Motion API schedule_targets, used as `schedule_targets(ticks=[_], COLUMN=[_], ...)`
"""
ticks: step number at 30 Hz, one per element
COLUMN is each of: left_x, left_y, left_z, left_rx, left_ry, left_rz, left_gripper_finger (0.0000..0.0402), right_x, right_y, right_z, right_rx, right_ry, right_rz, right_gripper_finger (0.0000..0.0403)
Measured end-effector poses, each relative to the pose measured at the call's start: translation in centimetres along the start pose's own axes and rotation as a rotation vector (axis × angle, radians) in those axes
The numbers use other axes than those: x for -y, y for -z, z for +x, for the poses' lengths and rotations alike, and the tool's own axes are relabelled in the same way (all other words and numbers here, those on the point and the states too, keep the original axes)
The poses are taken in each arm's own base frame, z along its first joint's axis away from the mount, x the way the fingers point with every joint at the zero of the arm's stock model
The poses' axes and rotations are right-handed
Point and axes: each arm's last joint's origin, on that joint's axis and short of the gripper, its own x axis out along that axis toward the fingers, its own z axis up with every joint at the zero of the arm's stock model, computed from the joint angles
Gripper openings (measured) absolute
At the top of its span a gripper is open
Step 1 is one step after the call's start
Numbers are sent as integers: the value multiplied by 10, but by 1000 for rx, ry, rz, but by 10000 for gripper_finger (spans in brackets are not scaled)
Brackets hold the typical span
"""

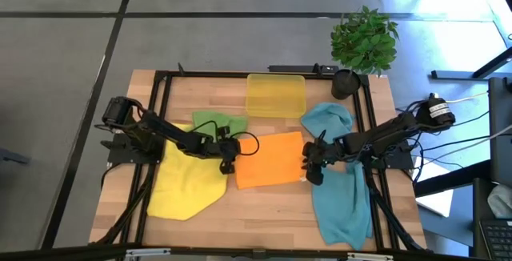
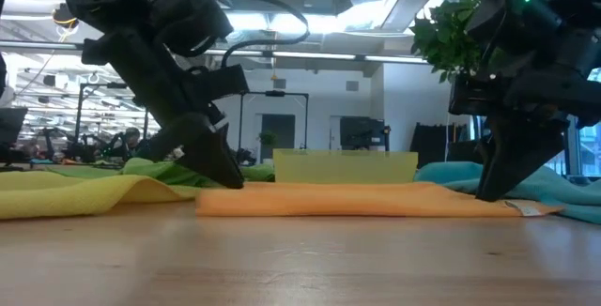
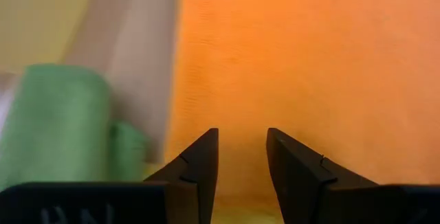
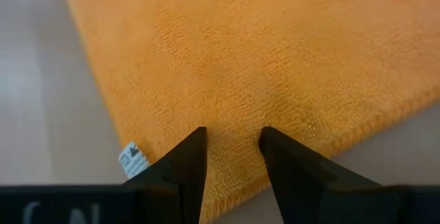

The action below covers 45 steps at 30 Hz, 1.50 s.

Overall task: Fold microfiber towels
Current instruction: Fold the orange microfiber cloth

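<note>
An orange towel [image 1: 270, 159] lies flat on the wooden table's middle, a small white tag [image 4: 132, 159] at its near right corner. My left gripper [image 1: 227, 163] stands open, slanting down over the towel's left edge [image 3: 180, 80]. My right gripper [image 1: 309, 169] stands open, slanting down over the towel's right edge near that corner. Orange cloth shows in the gap between each pair of fingers. A yellow towel [image 1: 188, 179] lies spread at the left, a crumpled green one [image 1: 218, 122] behind it, and a teal-blue one [image 1: 340, 189] at the right. My left gripper's fingertips [image 2: 228, 179] reach down to the orange towel's left edge; I cannot tell whether they touch it. My right gripper's fingertips [image 2: 490, 191] stand at the towel's top near its right edge; whether they touch it, I cannot tell.
A translucent yellow tray [image 1: 275, 94] sits at the table's far middle. A potted plant [image 1: 364, 41] stands at the far right corner. Bare wood shows along the near edge in front of the orange towel.
</note>
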Motion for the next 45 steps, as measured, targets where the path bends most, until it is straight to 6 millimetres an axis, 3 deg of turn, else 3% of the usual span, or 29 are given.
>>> schedule_targets(ticks=[21, 26, 34, 39, 45], left_x=[53, 60, 45, 28, 23], left_y=[4, 1, -14, -7, 2], left_z=[-22, -27, -35, -22, -11], left_rx=[58, 104, 194, 86, 6], left_ry=[219, 231, -29, -90, -103], left_rz=[-12, 65, 124, 61, 43], left_gripper_finger=[115, 115, 115, 115, 115], right_x=[23, 31, 32, 31, 31], right_y=[-11, -18, -21, -21, -22], right_z=[-8, -8, -9, -9, -10], right_rx=[70, 97, 108, 103, 108], right_ry=[164, 220, 221, 204, 202], right_rz=[-99, -149, -148, -148, -148], right_gripper_finger=[147, 147, 147, 147, 147])
